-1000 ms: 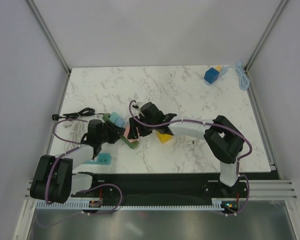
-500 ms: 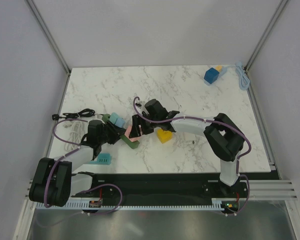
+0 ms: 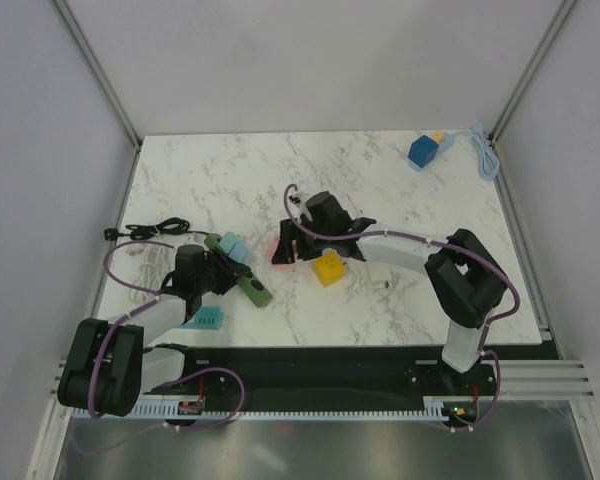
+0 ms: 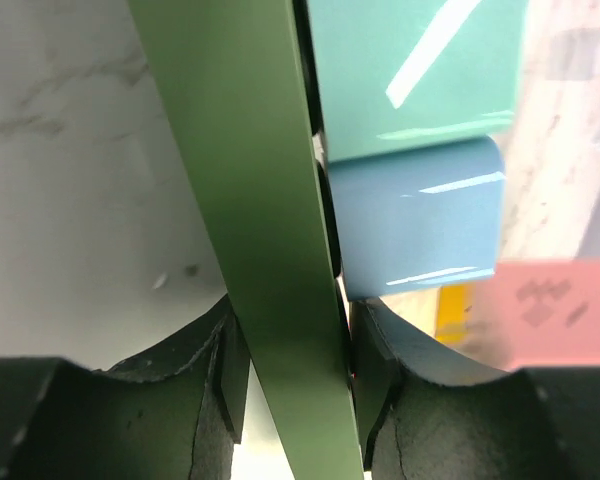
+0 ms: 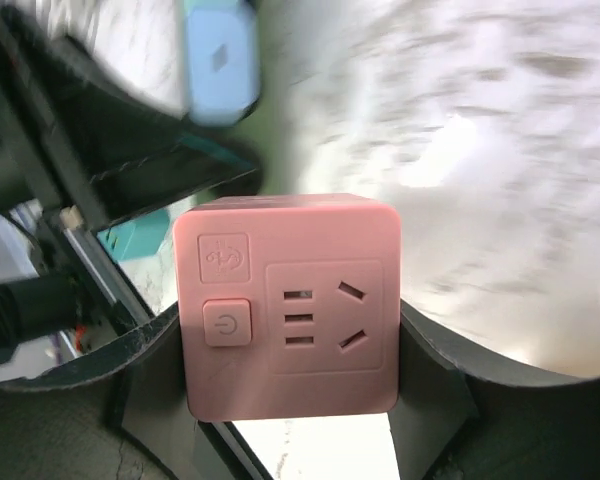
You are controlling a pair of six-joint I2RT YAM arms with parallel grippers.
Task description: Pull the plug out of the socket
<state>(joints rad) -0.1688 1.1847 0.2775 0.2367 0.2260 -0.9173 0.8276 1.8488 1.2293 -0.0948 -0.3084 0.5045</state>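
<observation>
A pink socket cube (image 3: 277, 247) with a power button sits between the fingers of my right gripper (image 3: 286, 245), near the table's middle. In the right wrist view the cube (image 5: 290, 305) fills the shut jaws of the gripper (image 5: 290, 365), its socket face toward the camera. My left gripper (image 3: 218, 274) is shut on a flat green power strip (image 3: 252, 289). In the left wrist view the strip (image 4: 270, 250) runs up between the pads of the gripper (image 4: 290, 370), with a light blue cube (image 4: 415, 215) and a teal cube (image 4: 410, 70) on it. The pink cube stands apart from the strip.
A yellow cube (image 3: 328, 268) lies just right of the pink cube. A teal block (image 3: 208, 318) lies near the front left. Black (image 3: 150, 230) and white (image 3: 145, 258) cables lie at the left edge. A blue-and-yellow block (image 3: 423, 150) and a pale blue cable (image 3: 485, 150) are at the back right.
My right gripper has moved right and back with the pink cube, which has come away from the green strip. My left gripper still holds the strip in place.
</observation>
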